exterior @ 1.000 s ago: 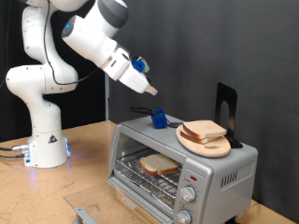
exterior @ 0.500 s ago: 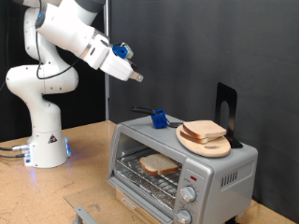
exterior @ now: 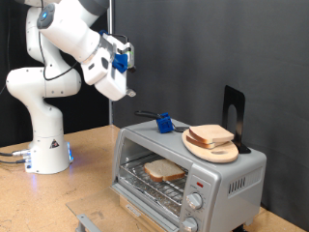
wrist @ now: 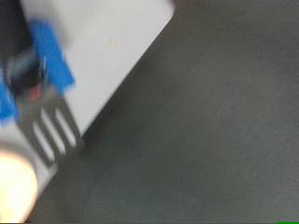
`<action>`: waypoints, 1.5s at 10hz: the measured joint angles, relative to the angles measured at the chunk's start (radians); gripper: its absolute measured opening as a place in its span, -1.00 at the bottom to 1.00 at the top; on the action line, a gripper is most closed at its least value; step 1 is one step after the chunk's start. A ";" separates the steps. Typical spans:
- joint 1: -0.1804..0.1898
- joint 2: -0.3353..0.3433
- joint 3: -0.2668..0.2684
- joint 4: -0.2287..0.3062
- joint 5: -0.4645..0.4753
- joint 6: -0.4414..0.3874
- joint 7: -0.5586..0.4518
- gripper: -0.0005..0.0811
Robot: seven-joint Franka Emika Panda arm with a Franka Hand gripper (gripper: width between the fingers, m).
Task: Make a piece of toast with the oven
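The silver-grey oven point(exterior: 227, 179) stands at the exterior view's lower right with its glass door folded down. One piece of toast point(exterior: 164, 171) lies on the wire rack inside. Two more like slices rest on a round wooden board point(exterior: 214, 150) on the oven's roof. My gripper point(exterior: 127, 92) hangs high in the air, above the oven's left end in the exterior view, and nothing shows between its fingers. The blurred wrist view shows only a black slotted part point(wrist: 51, 126), white and blue pieces of the hand point(wrist: 49, 63) and dark background.
A small blue object with a black handle point(exterior: 164, 123) sits on the oven's roof beside the board. A black upright stand point(exterior: 233, 111) is behind the board. The robot base point(exterior: 46, 145) stands on the wooden table point(exterior: 87, 193) at the left.
The arm has swung up and to the exterior view's left, away from the oven's roof, and the hand has turned somewhat. The slices and the oven have not moved.
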 joint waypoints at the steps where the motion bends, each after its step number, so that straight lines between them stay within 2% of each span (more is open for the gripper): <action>1: -0.016 0.013 -0.007 0.014 -0.021 -0.043 0.085 0.97; 2: -0.014 0.012 -0.005 0.012 -0.018 -0.031 0.044 0.97; 4: -0.026 0.012 -0.012 0.007 0.011 -0.019 0.088 0.97; 6: -0.060 0.013 -0.043 0.005 0.023 -0.018 0.138 0.97; 8: -0.105 0.029 -0.086 0.013 -0.026 -0.036 0.162 0.97; 11: -0.161 0.096 -0.127 0.045 -0.141 -0.052 0.168 0.97; 15: -0.183 0.155 -0.141 0.049 -0.160 -0.021 0.109 0.97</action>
